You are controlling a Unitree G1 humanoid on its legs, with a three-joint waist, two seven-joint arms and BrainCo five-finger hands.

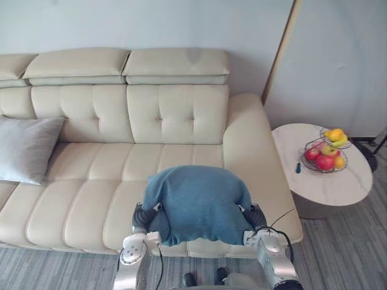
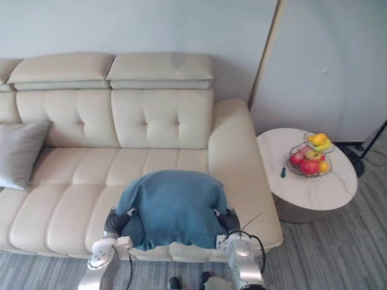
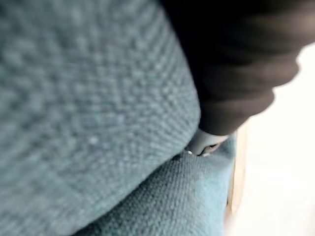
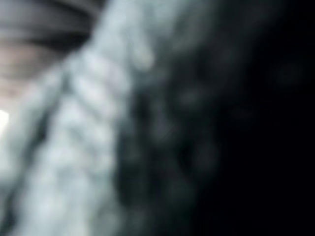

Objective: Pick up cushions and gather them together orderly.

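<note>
Two cushions are on record. The blue cushion (image 1: 199,202) sits between your two hands, over the front edge of the sofa (image 1: 109,181). The left hand (image 1: 143,215) is against its left flank and the right hand (image 1: 254,215) against its right flank, with the cushion's lower corners draped down over both.

In the eye views each hand presents its dark ribbed cover where it meets the fabric. The fingers can't be made out clearly against the cushion, so you cannot tell from these whether either hand is clenched on the cloth or pressing flat.

The left wrist view adds detail: the blue weave at very close range, the dark cover, and a small silver part of the hand touching the fabric. The grip is not settled there. The right wrist view gives blurred knit fabric hard against the lens beside a dark mass, with nothing legible of the fingers.

The grey cushion (image 1: 27,148) leans on the sofa back, well apart from the left hand, on that hand's outer side. Beyond the right hand's outer side stands a round side table (image 1: 338,187), carrying a fruit basket (image 1: 328,151) and a small dark object (image 1: 298,168) near it.
</note>
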